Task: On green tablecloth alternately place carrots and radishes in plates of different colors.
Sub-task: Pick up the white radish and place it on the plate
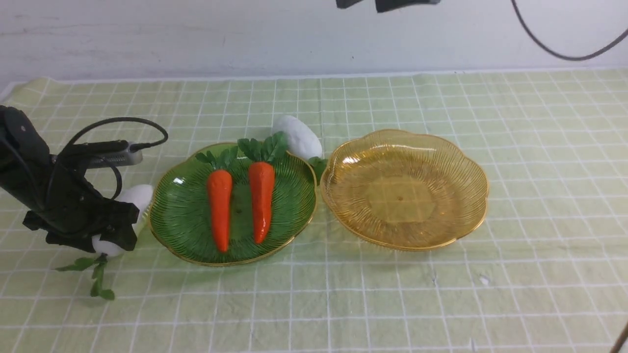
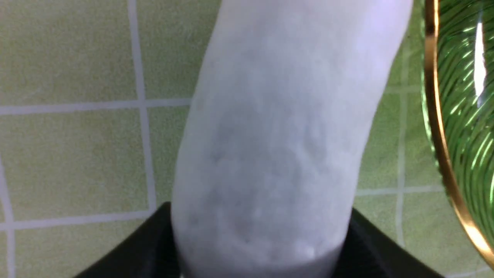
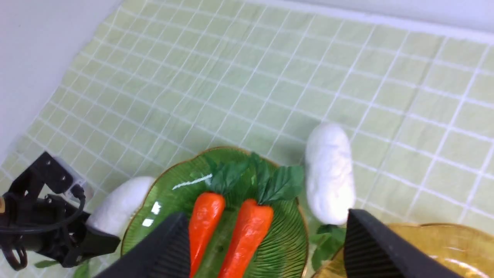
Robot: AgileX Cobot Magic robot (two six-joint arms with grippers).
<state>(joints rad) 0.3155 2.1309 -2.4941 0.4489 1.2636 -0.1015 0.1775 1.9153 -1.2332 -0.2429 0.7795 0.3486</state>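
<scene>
At the left side of the green tablecloth [image 1: 314,304], the left gripper [image 1: 130,228] is reaching down over the left radish [image 1: 137,196], its jaws clamping on that radish from both sides. The white body is lying on the cloth just beside the green plate [image 1: 191,245], and its leaves [image 1: 99,279] are spreading on the cloth toward the near edge. Next along, the green plate is holding both toys of orange: the left carrot [image 1: 219,206] and the right carrot [image 1: 261,196] are lying side by side, apart from each other, their tips pointing toward the near side and their leafy tops toward the far rim. Beyond the green plate's far right edge, the right radish [image 1: 297,137] is resting on the cloth, slanting, with its own leaves [image 1: 318,165] sitting by the space between the two plates. Farther right and high up, near the pale wall [image 1: 196,39], the right gripper [image 3: 266,218] is hovering above the cloth, its jaws standing wide apart and holding nothing. At the right of the green plate, the amber plate [image 1: 441,225] is sitting on the cloth, carrying neither carrot nor radish. Above the far right part of the cloth, a dark cable [image 1: 559,53] is hanging in a loop before the wall
</scene>
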